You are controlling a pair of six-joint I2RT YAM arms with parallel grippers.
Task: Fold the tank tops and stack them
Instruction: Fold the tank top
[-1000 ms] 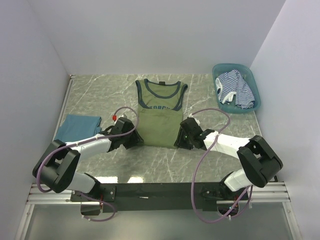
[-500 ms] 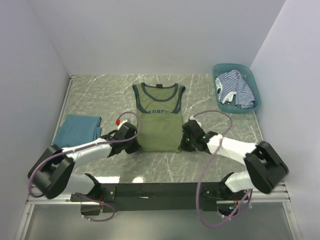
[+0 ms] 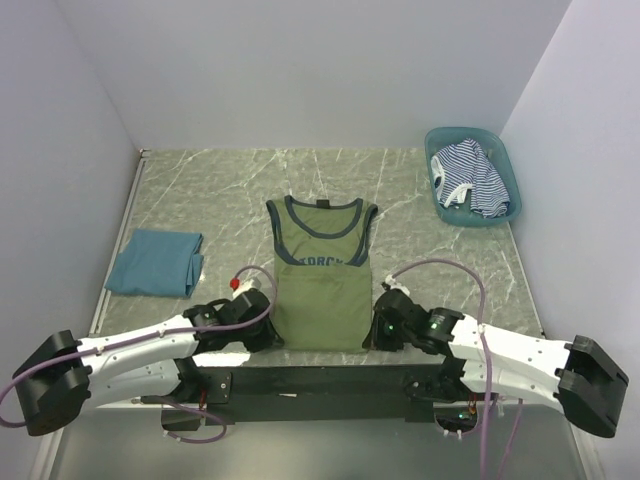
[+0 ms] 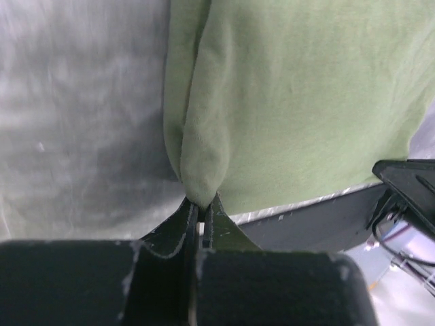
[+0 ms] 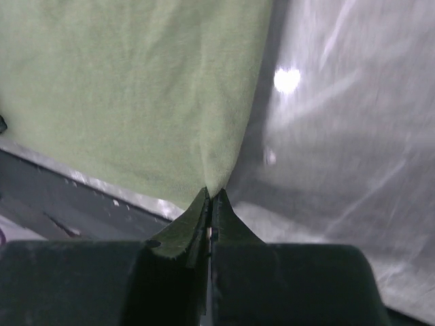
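The olive-green tank top (image 3: 320, 275) lies flat in the middle of the table, neck toward the back, its hem at the near edge. My left gripper (image 3: 268, 335) is shut on its near left corner (image 4: 200, 183), the cloth pinched between the jaws. At the near right corner (image 5: 219, 173) my right gripper (image 3: 378, 333) is likewise shut on the cloth. A folded teal-blue tank top (image 3: 155, 262) rests at the left. The navy-and-white striped tank top (image 3: 470, 178) lies crumpled in the basket.
The teal plastic basket (image 3: 508, 205) stands at the back right against the wall. The table's near edge and the dark mounting rail (image 3: 320, 382) run just under the green top's hem. White walls close in on three sides.
Both grippers closed on the green top's lower corners and drew it toward the near edge; the whole top slid nearer and both arms stretched out low along the front.
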